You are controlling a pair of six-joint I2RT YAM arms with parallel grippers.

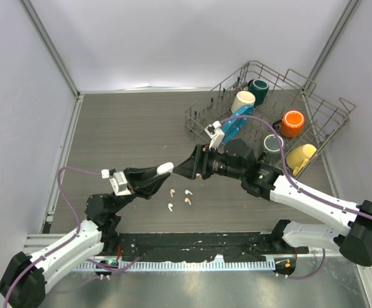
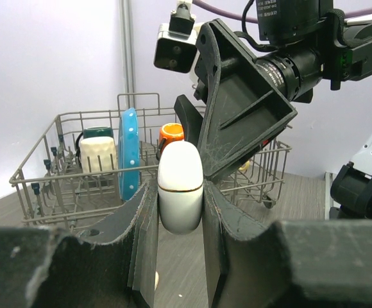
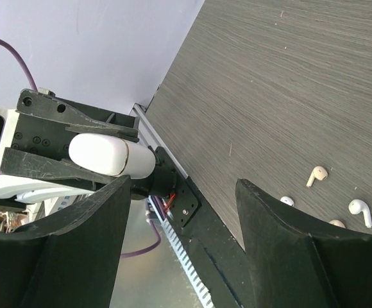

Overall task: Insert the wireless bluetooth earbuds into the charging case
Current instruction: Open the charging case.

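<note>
My left gripper (image 1: 163, 171) is shut on a closed white charging case (image 1: 165, 168) with a thin gold seam and holds it above the table. The case stands upright between the pads in the left wrist view (image 2: 180, 186). My right gripper (image 1: 186, 168) is open and empty, its jaws just right of the case and pointing at it. The case shows beside the right gripper's left finger in the right wrist view (image 3: 109, 156). Several earbuds lie loose on the table below: white ones (image 1: 188, 192) (image 1: 169, 206) and peach ones (image 1: 172, 191) (image 1: 186, 201). Some show in the right wrist view (image 3: 316, 174) (image 3: 360, 209).
A wire dish rack (image 1: 327, 125) stands at the back right, holding a cream mug (image 1: 242, 101), dark green mug (image 1: 259, 90), orange mug (image 1: 292, 122), yellow mug (image 1: 301, 156) and a blue plate (image 1: 236, 122). Grey walls enclose the table.
</note>
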